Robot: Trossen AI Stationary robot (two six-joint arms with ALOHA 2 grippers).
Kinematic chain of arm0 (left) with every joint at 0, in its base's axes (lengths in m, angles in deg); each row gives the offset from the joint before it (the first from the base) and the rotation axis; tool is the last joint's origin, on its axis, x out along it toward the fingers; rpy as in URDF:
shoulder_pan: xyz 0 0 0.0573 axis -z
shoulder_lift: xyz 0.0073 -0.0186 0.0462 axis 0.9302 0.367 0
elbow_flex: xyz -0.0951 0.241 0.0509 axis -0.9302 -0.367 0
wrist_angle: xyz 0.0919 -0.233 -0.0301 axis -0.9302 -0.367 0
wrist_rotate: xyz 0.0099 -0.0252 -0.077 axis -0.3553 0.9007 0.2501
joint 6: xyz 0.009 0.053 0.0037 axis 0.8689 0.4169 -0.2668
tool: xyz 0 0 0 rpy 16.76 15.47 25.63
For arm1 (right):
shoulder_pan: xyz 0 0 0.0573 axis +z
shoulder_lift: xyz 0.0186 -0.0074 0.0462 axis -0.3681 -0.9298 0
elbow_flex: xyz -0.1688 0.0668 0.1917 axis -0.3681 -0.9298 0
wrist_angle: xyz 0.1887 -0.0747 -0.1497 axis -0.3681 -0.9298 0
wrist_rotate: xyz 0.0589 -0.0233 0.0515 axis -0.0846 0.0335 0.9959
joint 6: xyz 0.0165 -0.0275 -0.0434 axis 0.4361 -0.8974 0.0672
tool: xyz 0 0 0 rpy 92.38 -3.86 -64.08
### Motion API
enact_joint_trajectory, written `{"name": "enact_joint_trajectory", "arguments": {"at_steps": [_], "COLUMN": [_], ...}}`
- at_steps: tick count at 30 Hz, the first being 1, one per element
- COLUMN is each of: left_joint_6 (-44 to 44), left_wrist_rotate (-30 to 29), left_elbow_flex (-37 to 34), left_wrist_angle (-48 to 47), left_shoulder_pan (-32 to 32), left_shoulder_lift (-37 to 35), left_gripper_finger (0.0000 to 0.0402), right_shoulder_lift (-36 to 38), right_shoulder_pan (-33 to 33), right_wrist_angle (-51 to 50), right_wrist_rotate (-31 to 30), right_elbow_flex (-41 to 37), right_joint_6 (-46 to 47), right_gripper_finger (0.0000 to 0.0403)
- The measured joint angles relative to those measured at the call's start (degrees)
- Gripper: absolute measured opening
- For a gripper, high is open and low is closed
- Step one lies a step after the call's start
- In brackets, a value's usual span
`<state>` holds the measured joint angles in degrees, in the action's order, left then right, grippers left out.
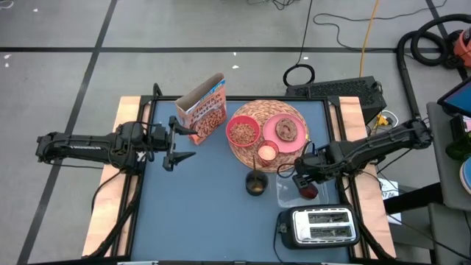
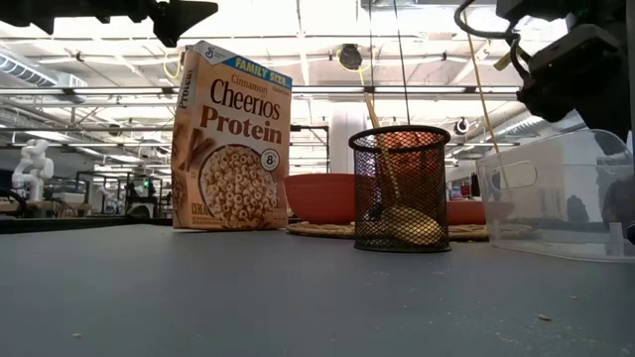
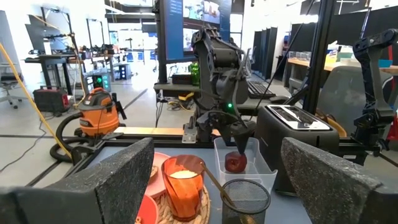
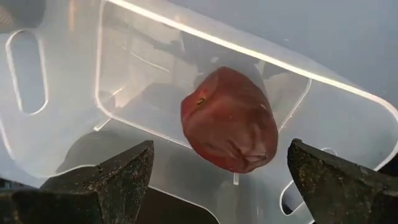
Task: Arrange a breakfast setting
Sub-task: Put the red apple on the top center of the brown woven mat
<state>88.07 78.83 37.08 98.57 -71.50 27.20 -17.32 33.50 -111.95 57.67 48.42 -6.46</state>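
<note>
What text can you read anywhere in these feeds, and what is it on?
All on the cereal box, low view:
"FAMILY SIZE"
"Cinnamon"
"Cheerios"
"Protein"
"8" in a round badge
"Protein" up its side edge
Small print beside the badge: too small to read.
High view: the box's print is blurred.

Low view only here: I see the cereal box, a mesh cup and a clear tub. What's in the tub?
Observer: A dark red fruit lies in the clear tub.
Operator: Right arm on it?
Observer: The right gripper hangs over the tub, fingers open, one on either side of the fruit, not touching it.
Operator: Left arm?
Observer: The left gripper is open next to the cereal box, holding nothing.
Operator: Bread placed?
Observer: Yes, the browned bread sits on the pink plate on the wicker mat.
</note>
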Motion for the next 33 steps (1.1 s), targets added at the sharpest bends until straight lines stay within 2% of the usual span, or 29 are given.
{"name": "enact_joint_trajectory", "arguments": {"at_steps": [33], "left_joint_6": [0.0], "left_wrist_rotate": [0.0], "left_elbow_flex": [0.0], "left_wrist_angle": [0.0], "left_shoulder_pan": [0.0], "left_shoulder_lift": [0.0], "left_gripper_finger": [0.0358], "right_shoulder_lift": [0.0], "right_shoulder_pan": [0.0], "right_wrist_angle": [9.6], "right_wrist_rotate": [1.4], "right_elbow_flex": [-9.1], "right_joint_6": [5.0], "right_gripper_finger": [0.0357]}}
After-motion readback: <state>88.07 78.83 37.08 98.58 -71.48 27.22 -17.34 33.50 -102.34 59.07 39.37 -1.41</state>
